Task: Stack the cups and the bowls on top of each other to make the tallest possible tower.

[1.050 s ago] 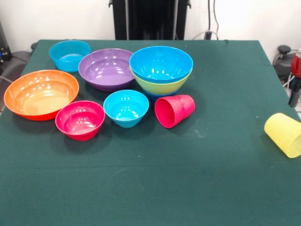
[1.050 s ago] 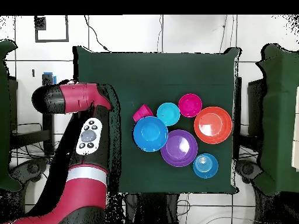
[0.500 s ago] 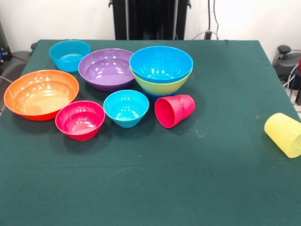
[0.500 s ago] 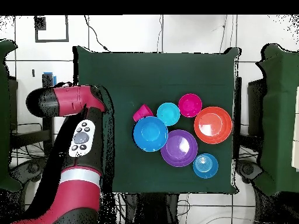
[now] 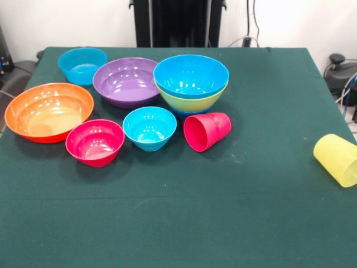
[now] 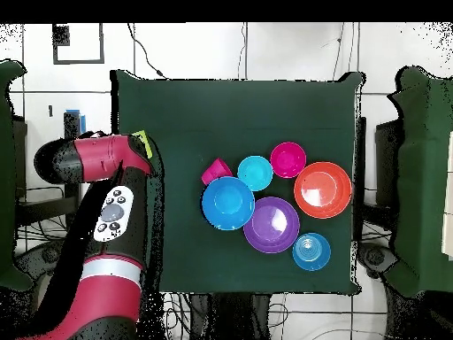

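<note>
The yellow cup (image 5: 338, 159) is the thing nearest to your arm (image 6: 97, 161). It lies on its side at the edge of the table (image 5: 251, 212), well apart from all the other pieces. In the front view its long axis runs slanted, from upper left to lower right, and the picture border cuts off its lower end, so you cannot say which end is the mouth.

From overhead only a thin yellow sliver (image 6: 144, 144) shows beside the arm's end. The arm covers the rest of the cup and also the gripper, so you cannot tell if it is open, closed or holding anything. The front view shows no gripper.

The tower is the bright blue bowl (image 5: 191, 75) sitting in the lime green bowl (image 5: 192, 103), with another blue bowl beneath. The red-pink cup (image 5: 207, 131) lies on its side just in front of it, mouth toward the cyan bowl (image 5: 149, 127). Judge the cup's direction before you try a grasp.
</note>
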Controlling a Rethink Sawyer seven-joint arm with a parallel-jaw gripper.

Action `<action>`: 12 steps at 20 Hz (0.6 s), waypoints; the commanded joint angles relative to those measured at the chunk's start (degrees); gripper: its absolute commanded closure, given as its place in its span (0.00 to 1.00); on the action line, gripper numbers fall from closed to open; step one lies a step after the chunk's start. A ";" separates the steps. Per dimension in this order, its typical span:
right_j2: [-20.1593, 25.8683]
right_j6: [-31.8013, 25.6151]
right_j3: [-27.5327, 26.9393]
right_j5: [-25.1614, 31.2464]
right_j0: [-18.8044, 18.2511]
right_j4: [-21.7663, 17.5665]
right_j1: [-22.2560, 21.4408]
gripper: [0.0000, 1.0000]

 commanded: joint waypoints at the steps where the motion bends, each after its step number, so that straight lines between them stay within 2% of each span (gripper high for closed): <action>1: 1.40 1.52 0.54 1.56 0.92 -3.80 4.45 0.00; 12: -0.22 2.42 0.81 -0.84 2.26 -2.80 5.41 0.00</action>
